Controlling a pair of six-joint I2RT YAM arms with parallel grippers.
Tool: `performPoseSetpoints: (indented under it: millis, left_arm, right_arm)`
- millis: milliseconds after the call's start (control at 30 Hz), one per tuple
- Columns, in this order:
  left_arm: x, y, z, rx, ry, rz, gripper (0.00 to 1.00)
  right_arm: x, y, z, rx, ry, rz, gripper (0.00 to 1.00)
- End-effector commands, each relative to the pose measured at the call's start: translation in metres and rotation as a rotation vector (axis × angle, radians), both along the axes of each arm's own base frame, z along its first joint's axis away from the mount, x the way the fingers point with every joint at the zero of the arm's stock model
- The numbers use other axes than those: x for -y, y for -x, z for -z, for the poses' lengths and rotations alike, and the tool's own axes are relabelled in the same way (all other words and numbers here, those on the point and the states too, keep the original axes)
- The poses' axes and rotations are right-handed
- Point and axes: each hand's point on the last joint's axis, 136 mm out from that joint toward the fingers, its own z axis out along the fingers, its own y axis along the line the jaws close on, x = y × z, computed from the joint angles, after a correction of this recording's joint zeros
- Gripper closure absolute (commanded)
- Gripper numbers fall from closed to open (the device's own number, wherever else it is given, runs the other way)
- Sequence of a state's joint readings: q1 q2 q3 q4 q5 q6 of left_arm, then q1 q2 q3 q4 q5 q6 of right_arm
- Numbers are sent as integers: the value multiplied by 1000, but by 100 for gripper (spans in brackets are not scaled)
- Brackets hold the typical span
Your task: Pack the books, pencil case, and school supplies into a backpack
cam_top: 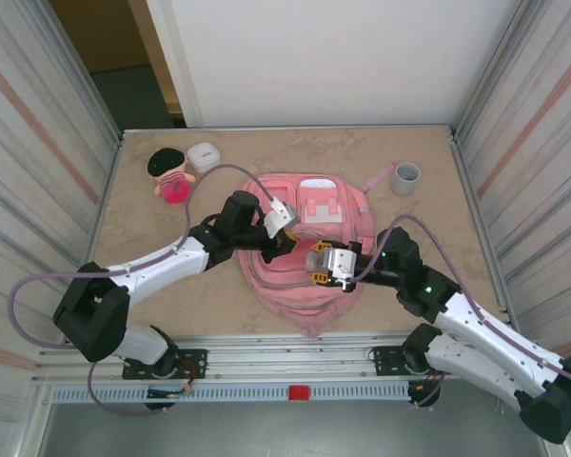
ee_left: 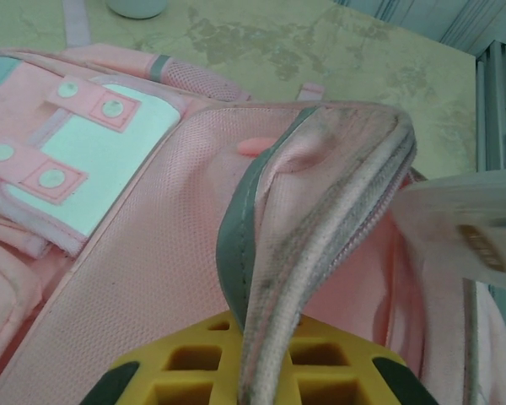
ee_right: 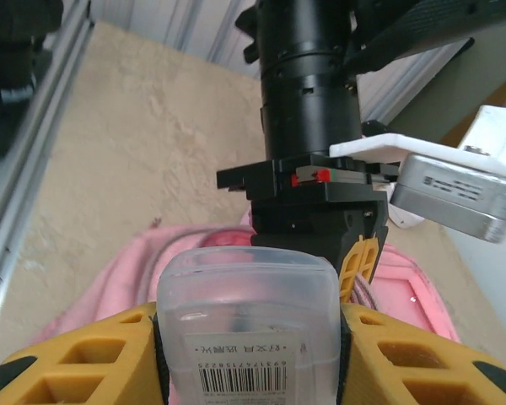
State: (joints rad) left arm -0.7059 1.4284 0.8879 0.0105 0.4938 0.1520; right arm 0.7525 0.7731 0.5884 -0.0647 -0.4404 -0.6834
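The pink backpack point(cam_top: 305, 295) lies flat in the middle of the table, its white patches toward the far side. My left gripper point(cam_top: 285, 238) is shut on the backpack's zipper edge point(ee_left: 320, 211) and holds that flap lifted; the grey-trimmed fabric runs down between the yellow fingers point(ee_left: 185, 363). My right gripper point(cam_top: 316, 265) hovers over the backpack just right of the left one, shut on the pencil case point(ee_right: 244, 312), a pale translucent oblong with a barcode label. In the right wrist view the left gripper point(ee_right: 361, 261) stands directly beyond the case. The books and the school supplies are out of view.
A black-haired pink doll point(cam_top: 171, 176) and a small rounded white box point(cam_top: 203, 155) sit at the far left. A grey cup point(cam_top: 405, 177) stands at the far right beside a backpack strap. Metal walls enclose the table on both sides.
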Motion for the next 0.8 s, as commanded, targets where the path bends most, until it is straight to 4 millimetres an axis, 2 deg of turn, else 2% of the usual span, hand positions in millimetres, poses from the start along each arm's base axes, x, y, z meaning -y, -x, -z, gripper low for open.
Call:
performPoseSetpoints:
  millis: [0,100,267,400,467,567,767]
  left_arm:
    - [18,1,-41,42,118,76,95]
    - [19,4,-45,40,130,85,95]
    - [19,6,-55,52,154,91,95]
    - [18,8,-59,57,160,92,95]
    - [18,9,-63,58,171,95,95]
    - [17,11,-69,60,190,97,95]
    - [14,14,-77,78,201,93,94]
  right_arm:
    - [-8,-10,-22,181,12,-25,68]
    - [-7,-23,2,173,157,-2,68]
    - [7,-43,43,175,381,70,65]
    - [12,-51,63,157,488,101,62]
    - [10,-54,67,145,509,112,60]
    - [9,-64,67,133,514,165,52]
    - [8,-67,52,127,439,221,42]
